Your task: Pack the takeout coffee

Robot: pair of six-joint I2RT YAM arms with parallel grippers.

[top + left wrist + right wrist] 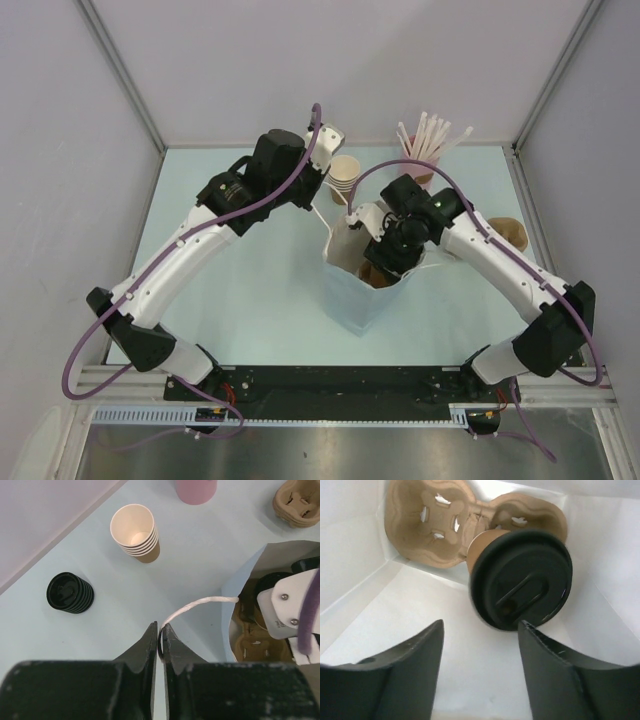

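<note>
Small brown kraft paper cup with round black plastic lid [520, 577]: tilted in the right pocket of a moulded tan pulp carrier [425, 530], inside a smooth white paper bag [350, 300]. Left gripper [160, 632]: fingers nearly closed, pinching the bag's twisted white cord handle [200, 605]. Right gripper [481, 630]: matte black fingers spread wide, cup at twelve o'clock, holding nothing.
</note>
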